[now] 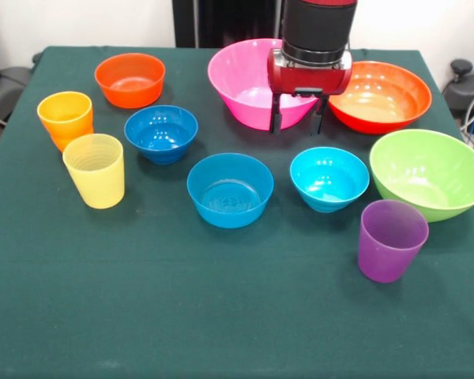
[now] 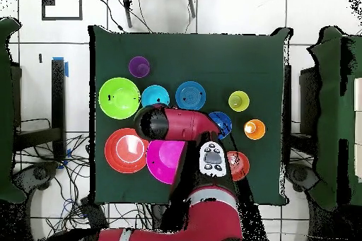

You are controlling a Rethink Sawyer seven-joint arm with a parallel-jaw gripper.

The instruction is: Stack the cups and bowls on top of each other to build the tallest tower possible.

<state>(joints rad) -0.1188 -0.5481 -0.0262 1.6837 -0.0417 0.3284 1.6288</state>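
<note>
My gripper [image 1: 298, 120] hangs open and empty over the gap between the pink bowl [image 1: 241, 83] and the large orange-red bowl [image 1: 383, 96]. The lime green bowl [image 1: 430, 172] sits at the right. Across the middle stand the cyan bowl [image 1: 329, 178], the mid-blue bowl [image 1: 230, 190] and the dark blue bowl [image 1: 161, 133]. A small orange-red bowl [image 1: 129, 79] is at the back left. The orange cup [image 1: 65, 117] and yellow cup [image 1: 95, 170] stand upright at the left, the purple cup [image 1: 391, 239] at the front right. Each piece stands singly; no tower is in view.
A dark green cloth [image 1: 221, 316] covers the table. In the overhead view the red arm [image 2: 185, 126] crosses above the pink bowl [image 2: 164, 162] and hides the gripper.
</note>
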